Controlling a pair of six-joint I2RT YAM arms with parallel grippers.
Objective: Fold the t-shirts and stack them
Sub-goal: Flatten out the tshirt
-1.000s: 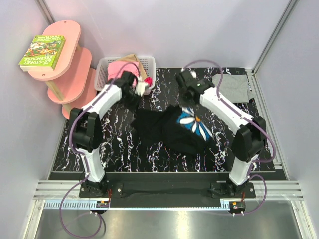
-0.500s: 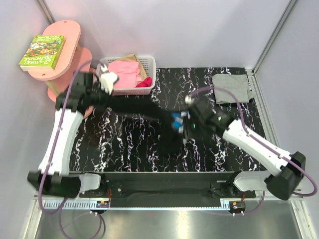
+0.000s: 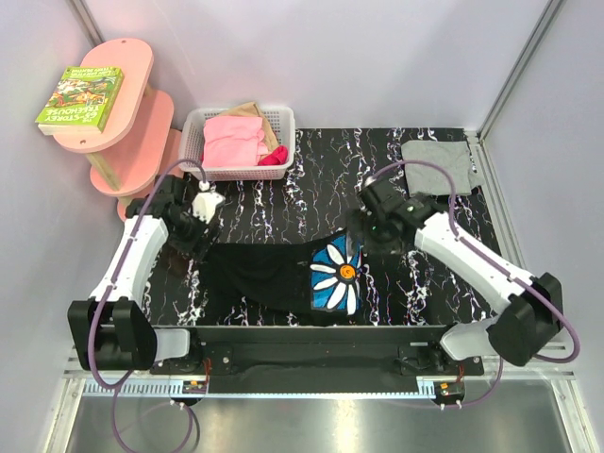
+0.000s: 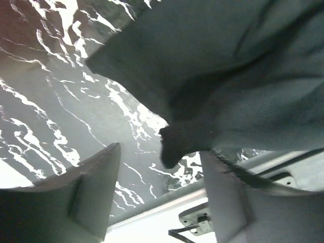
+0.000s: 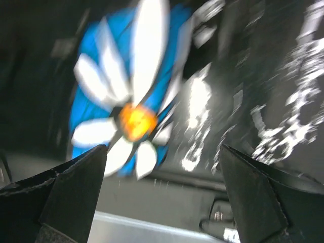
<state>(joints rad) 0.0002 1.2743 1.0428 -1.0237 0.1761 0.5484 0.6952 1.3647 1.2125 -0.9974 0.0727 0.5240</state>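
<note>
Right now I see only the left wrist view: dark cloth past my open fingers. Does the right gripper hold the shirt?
Observer: No. The right gripper is open and empty; the flower print lies below it.
Operator: How does the shirt lie?
Observer: The black t-shirt is spread along the near edge of the table, print up at its right end.
Operator: And the other one?
Observer: The grey t-shirt lies folded at the far right corner, apart from it.
</note>
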